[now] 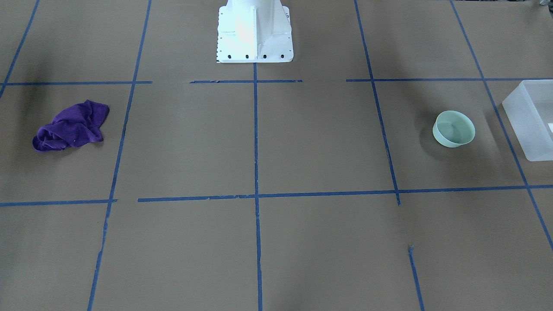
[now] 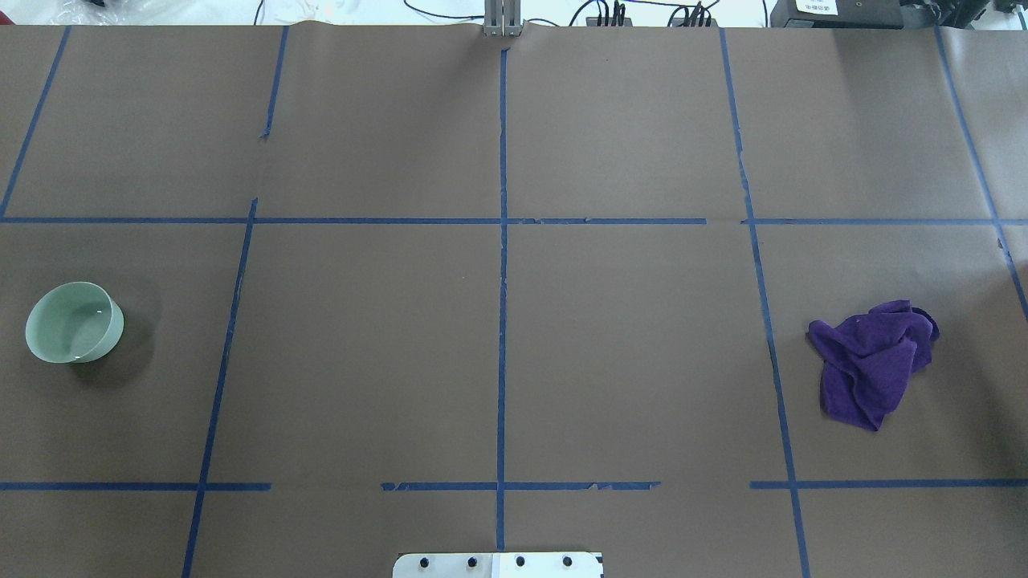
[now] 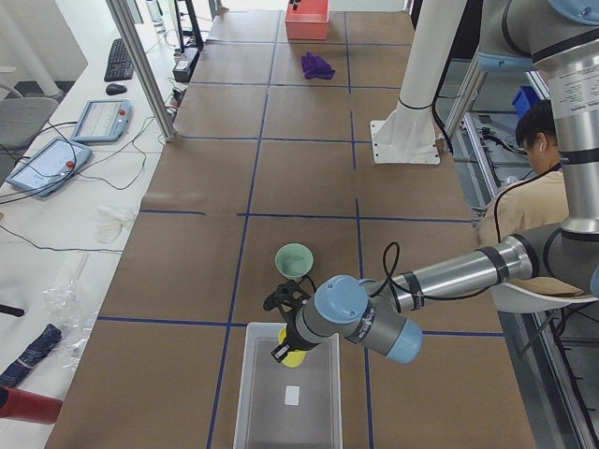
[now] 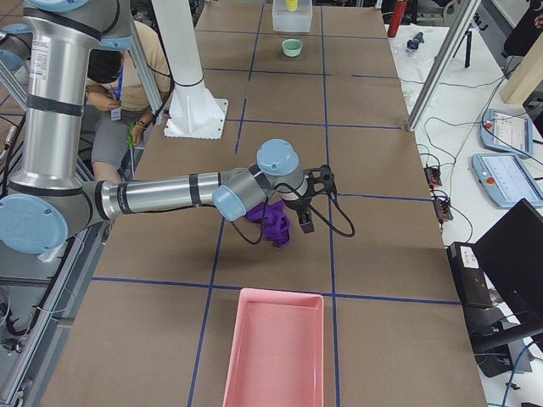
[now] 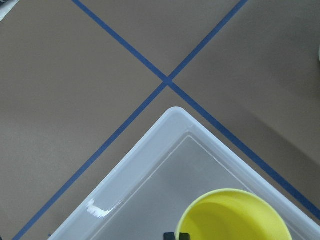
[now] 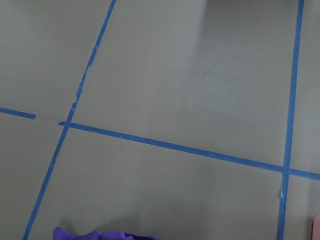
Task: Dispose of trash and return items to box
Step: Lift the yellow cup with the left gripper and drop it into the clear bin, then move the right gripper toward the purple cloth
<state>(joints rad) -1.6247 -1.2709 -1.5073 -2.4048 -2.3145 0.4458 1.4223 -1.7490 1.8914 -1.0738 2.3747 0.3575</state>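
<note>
Box (image 3: pixel 245 393) at left end of worktop (image 1: pixel 324 142), left hand (image 3: pixel 285 348) holding yellow cup (image 5: pixel 235 217) over its corner, mint bowl (image 1: pixel 453 128) near the box, right hand (image 4: pixel 304 222) near purple cloth (image 2: pixel 874 361), cannot tell if wide or narrow

Keyboard (image 3: pixel 119 59), seated operator (image 3: pixel 533 201), blue tape (image 2: pixel 503 321)

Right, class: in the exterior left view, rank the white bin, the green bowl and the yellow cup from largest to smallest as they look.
1. bin, by far the largest
2. bowl
3. cup, which looks smallest even though it is nearer the camera than the bowl; part of it is hidden
</note>
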